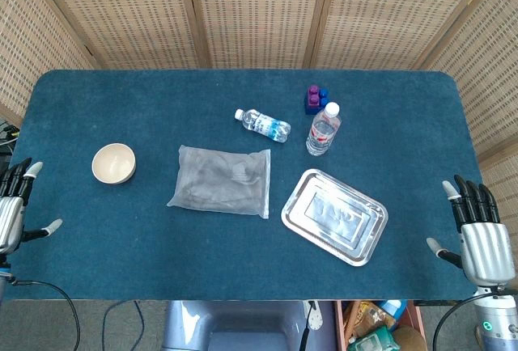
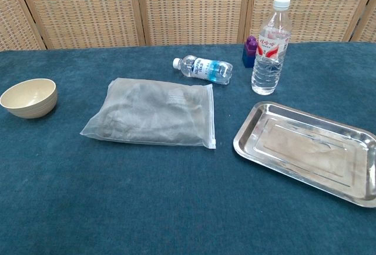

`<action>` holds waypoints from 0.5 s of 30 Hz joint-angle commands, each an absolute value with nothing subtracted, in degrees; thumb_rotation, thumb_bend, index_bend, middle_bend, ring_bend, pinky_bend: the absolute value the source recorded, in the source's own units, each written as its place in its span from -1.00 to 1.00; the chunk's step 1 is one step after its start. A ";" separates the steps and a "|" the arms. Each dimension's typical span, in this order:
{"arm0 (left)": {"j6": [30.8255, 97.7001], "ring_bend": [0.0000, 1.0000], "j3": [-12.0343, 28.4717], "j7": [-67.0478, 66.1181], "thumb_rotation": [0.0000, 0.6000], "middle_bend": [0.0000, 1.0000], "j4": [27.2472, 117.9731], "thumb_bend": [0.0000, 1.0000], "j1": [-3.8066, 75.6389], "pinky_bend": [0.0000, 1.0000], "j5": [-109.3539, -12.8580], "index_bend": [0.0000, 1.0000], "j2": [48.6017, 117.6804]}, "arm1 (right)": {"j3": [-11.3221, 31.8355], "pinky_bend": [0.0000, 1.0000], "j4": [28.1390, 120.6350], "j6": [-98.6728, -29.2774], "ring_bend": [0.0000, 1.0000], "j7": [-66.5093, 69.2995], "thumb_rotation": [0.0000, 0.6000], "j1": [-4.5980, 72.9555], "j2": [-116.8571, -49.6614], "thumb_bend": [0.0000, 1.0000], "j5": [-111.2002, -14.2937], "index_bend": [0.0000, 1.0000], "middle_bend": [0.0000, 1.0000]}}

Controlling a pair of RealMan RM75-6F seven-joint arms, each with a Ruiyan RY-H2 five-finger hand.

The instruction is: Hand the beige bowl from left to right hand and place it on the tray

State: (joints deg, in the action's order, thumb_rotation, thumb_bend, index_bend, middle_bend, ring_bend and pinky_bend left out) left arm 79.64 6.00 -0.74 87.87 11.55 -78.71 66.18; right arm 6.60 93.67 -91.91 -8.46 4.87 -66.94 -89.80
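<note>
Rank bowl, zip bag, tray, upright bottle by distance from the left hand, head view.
From the left hand:
1. beige bowl, left side of table
2. zip bag, centre
3. tray, right of centre, near edge
4. upright bottle, behind the tray; close to tray's distance

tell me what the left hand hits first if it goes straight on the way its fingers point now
Probably nothing: the left hand sits at the table's left edge, fingers pointing toward the far side. The beige bowl lies off to its right, outside that line. Height above the cloth is unclear.
</note>
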 commanded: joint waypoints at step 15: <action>51.63 -1.00 7.31 10.08 1.00 -1.00 49.90 -1.00 32.72 -1.00 -80.26 -0.39 86.33 | 8.93 -1.00 89.63 -87.23 -1.00 -9.47 1.00 7.11 -69.46 -1.00 -83.64 -1.00 -1.00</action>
